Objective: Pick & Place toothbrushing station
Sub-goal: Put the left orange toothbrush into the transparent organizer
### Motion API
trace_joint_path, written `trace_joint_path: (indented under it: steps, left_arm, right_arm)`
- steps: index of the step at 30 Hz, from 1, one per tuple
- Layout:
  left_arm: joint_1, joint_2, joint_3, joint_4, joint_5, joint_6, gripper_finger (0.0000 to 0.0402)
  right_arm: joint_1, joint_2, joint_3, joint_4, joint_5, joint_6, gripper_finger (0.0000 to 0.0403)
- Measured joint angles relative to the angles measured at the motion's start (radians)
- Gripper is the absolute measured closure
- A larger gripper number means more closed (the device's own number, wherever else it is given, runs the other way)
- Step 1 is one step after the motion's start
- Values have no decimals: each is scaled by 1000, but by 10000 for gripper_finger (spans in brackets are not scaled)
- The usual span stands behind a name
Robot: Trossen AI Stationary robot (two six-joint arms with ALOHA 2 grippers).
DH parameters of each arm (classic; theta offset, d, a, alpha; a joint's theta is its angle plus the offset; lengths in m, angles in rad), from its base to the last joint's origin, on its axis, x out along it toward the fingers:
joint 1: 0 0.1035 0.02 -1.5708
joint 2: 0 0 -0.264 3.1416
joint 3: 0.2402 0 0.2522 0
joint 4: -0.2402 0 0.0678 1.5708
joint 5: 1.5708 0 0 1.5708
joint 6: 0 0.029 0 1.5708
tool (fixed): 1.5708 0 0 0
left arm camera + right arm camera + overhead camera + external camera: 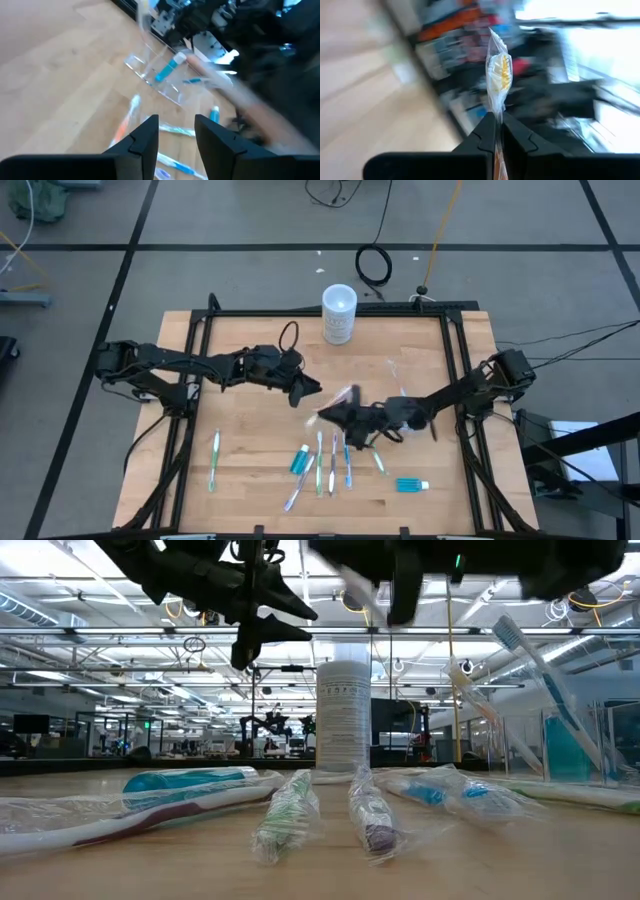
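The right gripper hangs above the middle of the bench, its jaws pinched tight on a wrapped toothbrush whose yellowish head stands up clear of the fingertips. In the high view that gripper sits just above the loose row of brushes lying on the wood. The left gripper hovers close by, a little toward the back of the bench, its jaws roughly half open and holding nothing.

The clear cup shows in the left wrist view with a blue-handled brush already inside; from the low view it seems to stand on the right side of the bench, though its outline is faint. A teal tube lies near the right front corner, another beside the row, and one green brush lies apart at the left. The frosted container with a white lid stands at the back edge.

The main risk I see is the grip: the jaws hold slippery wrapping as much as the handle, so the brush could swivel or slide out on the way to the cup. A long brush arriving tilted may also catch the rim and tip the light cup. The two arms are near each other, so a careless move could make them collide.
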Motion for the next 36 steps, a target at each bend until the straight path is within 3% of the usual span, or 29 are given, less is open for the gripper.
trace_joint_path:
  steps: [5,8,11,15,18,21,28,36]
  left_arm:
    - [9,0,0,-10,2,19,270]
    - [5,0,0,-23,2,26,270]
    - [0,0,0,-29,2,26,270]
    - [-9,0,0,-30,2,33,270]
    - [-11,0,0,-17,2,33,270]
    - [-7,0,0,-16,-2,32,270]
    - [-6,0,-1,-12,-26,32,270]
    - [-10,0,-1,-24,-24,73,270]
  right_arm:
    - [66,-143,-2,138,446,131,394]
    - [99,-260,-53,147,598,185,396]
    - [125,-377,-175,161,571,277,400]
    - [130,-524,-365,364,550,362,401]
    - [93,-596,-508,475,545,460,402]
    - [20,-646,-611,470,545,553,402]
    - [-140,-634,-707,426,493,864,401]
    - [-196,-567,-714,265,512,1108,400]
